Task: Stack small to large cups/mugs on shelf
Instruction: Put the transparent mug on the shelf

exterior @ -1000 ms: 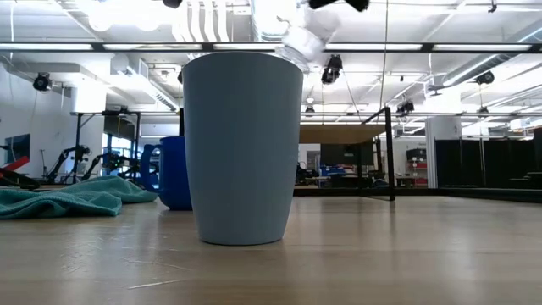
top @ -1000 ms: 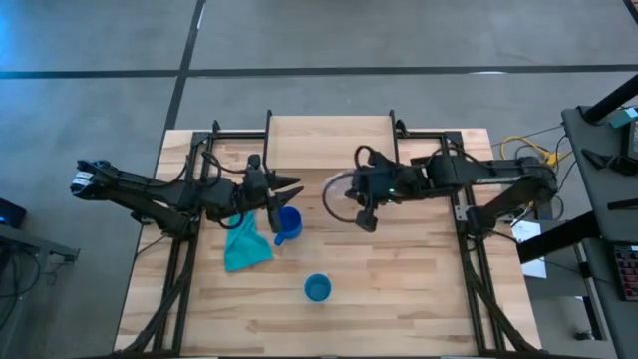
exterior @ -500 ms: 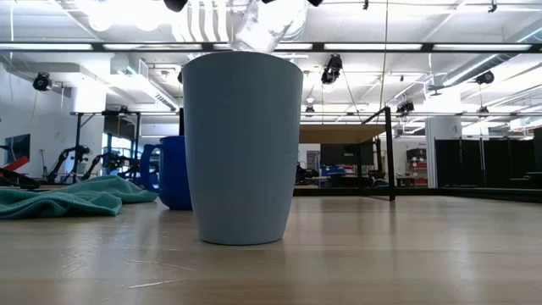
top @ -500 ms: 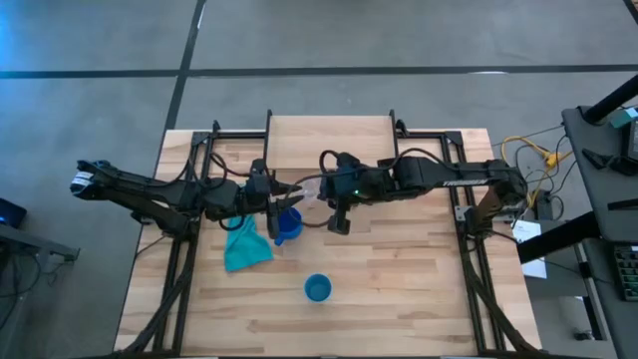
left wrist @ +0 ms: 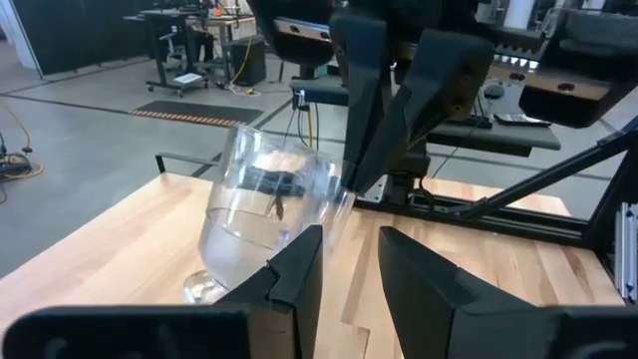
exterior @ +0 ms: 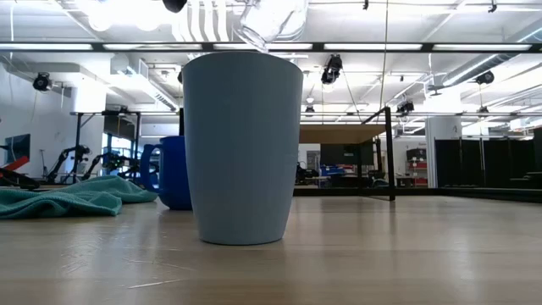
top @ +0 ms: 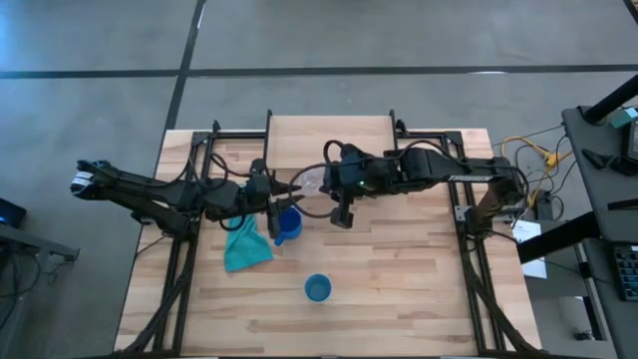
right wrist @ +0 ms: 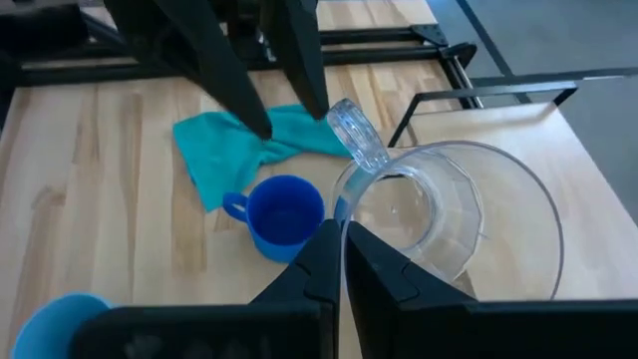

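The clear glass cup [top: 311, 182] hangs tilted above the table's middle, with my right gripper [top: 321, 185] shut on it. My left gripper [top: 296, 189] stands open just left of it, its fingers [right wrist: 304, 70] near the glass's base [right wrist: 357, 135]; I cannot tell if they touch. Below, the dark blue mug [top: 287, 223] stands on its base beside the teal cloth [top: 246, 246]. Nearer the front edge, the lighter blue cup [top: 317, 289] stands upright. The shelf [top: 349, 135] is at the far edge. My right gripper pinches the glass's wall at the rim [right wrist: 343, 217], one finger inside and one outside. The fingers come slanting down from the table's right. The glass is lifted clear and lies tilted, its base toward the table's left and my left gripper.
Black frame rails [top: 189, 249] run along the table's left and right sides. The shelf's black legs [exterior: 390, 152] stand on the far part of the table. Bare wood lies between the lighter blue cup and the right rail.
My right gripper has carried the glass toward the table's left and a little up, bringing it close to my left gripper. The glass stays tilted and clear of the table. The mug, the lighter blue cup and the cloth have kept still.
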Controlling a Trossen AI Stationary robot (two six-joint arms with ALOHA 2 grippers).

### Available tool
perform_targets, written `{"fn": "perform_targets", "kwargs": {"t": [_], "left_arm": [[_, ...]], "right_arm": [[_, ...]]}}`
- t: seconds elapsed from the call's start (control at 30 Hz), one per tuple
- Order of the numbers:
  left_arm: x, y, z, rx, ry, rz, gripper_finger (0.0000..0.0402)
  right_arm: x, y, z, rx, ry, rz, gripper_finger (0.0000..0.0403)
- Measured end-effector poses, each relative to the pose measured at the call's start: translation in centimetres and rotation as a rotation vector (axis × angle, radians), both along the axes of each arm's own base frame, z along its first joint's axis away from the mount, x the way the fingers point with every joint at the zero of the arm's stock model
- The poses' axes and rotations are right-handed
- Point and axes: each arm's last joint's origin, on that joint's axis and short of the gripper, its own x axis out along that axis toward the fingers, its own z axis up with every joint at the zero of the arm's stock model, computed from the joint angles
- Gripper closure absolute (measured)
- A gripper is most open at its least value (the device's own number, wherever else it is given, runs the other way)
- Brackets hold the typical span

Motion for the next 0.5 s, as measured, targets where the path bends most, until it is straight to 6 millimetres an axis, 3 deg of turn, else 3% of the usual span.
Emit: {"fn": "perform_targets", "kwargs": {"t": [0.5], "left_arm": [[0.51,-0.09,-0.17,0.002,0.007,0.002,0.0313]], "right_arm": [[-0.26,-0.07,-0.54,-0.011,0.063,0.009,0.0394]]}}
